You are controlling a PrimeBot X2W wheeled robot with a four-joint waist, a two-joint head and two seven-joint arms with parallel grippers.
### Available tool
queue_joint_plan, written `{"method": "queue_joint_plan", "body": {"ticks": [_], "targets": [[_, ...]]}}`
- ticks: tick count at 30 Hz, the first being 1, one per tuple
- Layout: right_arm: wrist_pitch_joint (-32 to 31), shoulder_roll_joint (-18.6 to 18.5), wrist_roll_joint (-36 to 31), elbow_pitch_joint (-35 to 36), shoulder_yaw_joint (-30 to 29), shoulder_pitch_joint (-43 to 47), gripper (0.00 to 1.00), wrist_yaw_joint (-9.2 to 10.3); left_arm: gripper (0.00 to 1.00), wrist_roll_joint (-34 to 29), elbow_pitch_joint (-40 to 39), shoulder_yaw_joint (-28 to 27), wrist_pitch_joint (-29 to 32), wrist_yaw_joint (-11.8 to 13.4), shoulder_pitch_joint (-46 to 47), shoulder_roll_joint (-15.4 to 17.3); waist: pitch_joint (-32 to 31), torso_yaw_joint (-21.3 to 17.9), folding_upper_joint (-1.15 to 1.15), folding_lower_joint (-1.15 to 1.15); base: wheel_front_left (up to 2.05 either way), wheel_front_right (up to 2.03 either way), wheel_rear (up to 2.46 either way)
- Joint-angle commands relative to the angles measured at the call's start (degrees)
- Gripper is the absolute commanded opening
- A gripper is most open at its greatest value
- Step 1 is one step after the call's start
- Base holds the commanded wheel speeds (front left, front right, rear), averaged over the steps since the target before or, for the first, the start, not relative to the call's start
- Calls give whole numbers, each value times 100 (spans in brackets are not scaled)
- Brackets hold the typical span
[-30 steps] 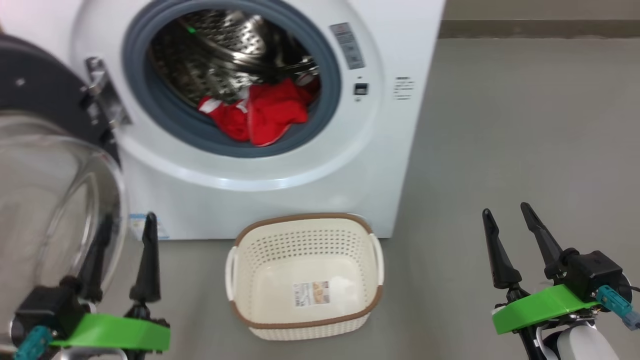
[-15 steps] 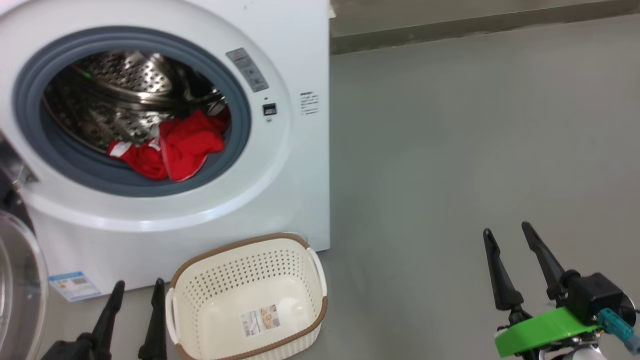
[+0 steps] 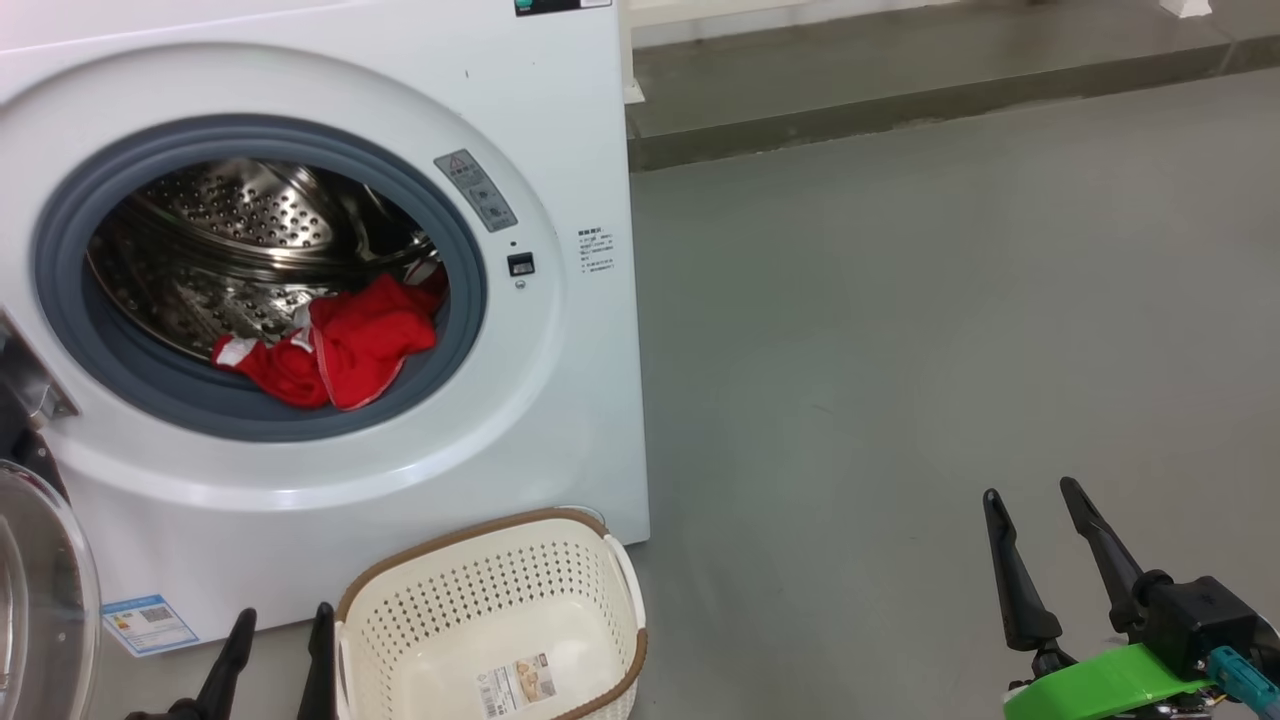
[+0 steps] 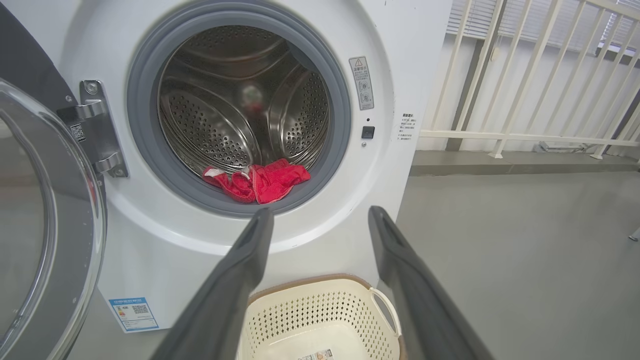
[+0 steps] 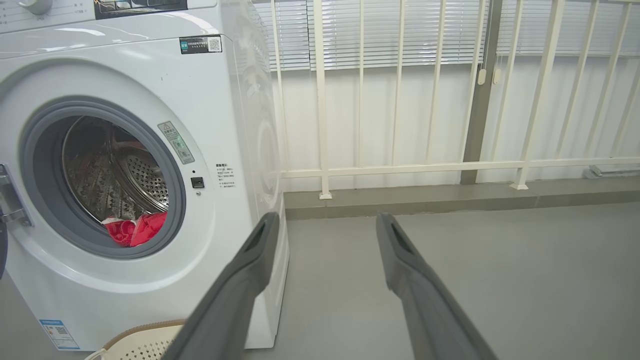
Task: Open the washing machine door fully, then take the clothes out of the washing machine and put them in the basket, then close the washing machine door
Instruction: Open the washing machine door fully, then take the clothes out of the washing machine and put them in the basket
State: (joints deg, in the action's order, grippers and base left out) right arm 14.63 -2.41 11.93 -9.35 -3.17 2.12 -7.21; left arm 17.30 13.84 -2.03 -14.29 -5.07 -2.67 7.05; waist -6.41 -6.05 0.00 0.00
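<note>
- The washing machine (image 3: 560,120) stands on a grey floor (image 3: 900,350), and its round opening is fully exposed.
- The washing machine door (image 4: 40,215) is swung open to the left of the opening. It hangs on a metal hinge (image 4: 97,125), and its clear glass bowl faces outward.
- The clothes (image 3: 340,345) are a red bundle with white trim. They lie inside the machine at the bottom front of the perforated steel drum (image 3: 240,220), up against the inner edge of the grey rubber ring (image 3: 60,300).
- The basket (image 3: 480,590) sits on the floor just in front of the machine, below the opening and towards the front's right corner. It holds no clothes, and a paper label (image 3: 515,685) lies on its bottom.
- The left gripper (image 4: 321,212) has its fingers spread apart with nothing between them. It sits low, just beside the basket's left end, and points at the machine's front.
- The right gripper (image 3: 1029,488) has its fingers parted and holds nothing. It hangs over bare floor, well apart from the machine and the basket.
- A white railing (image 5: 400,100) runs behind the machine on its right side.
</note>
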Motion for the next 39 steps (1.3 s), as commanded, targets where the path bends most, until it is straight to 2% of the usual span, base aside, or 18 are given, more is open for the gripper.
{"method": "queue_joint_plan", "body": {"ticks": [1, 20, 26, 36, 39], "targets": [[37, -47, -29, 154, 92, -167, 100, -28, 100, -106, -83, -224, -70, -21, 154, 120, -17, 16, 0, 0, 0, 0, 0], [37, -47, 138, 76, 350, -161, 100, -28, 100, -399, -7, -248, -71, 24, 151, 135, -47, 262, 0, 0, 0, 0, 0], [37, -47, 166, 54, 392, -156, 100, -28, 100, -478, -31, -287, -71, 147, 164, 143, -62, 326, 0, 0, 16, -16, 0], [37, -47, 183, 20, 509, -147, 100, -28, 100, -504, -114, -320, -71, 186, 178, 129, -57, 368, 0, 0, 116, -116, 0], [37, -47, 167, -10, 530, -143, 100, -28, 100, -362, -185, -321, -71, 77, 181, 84, -40, 372, 0, 0, 180, -180, 0]]}}
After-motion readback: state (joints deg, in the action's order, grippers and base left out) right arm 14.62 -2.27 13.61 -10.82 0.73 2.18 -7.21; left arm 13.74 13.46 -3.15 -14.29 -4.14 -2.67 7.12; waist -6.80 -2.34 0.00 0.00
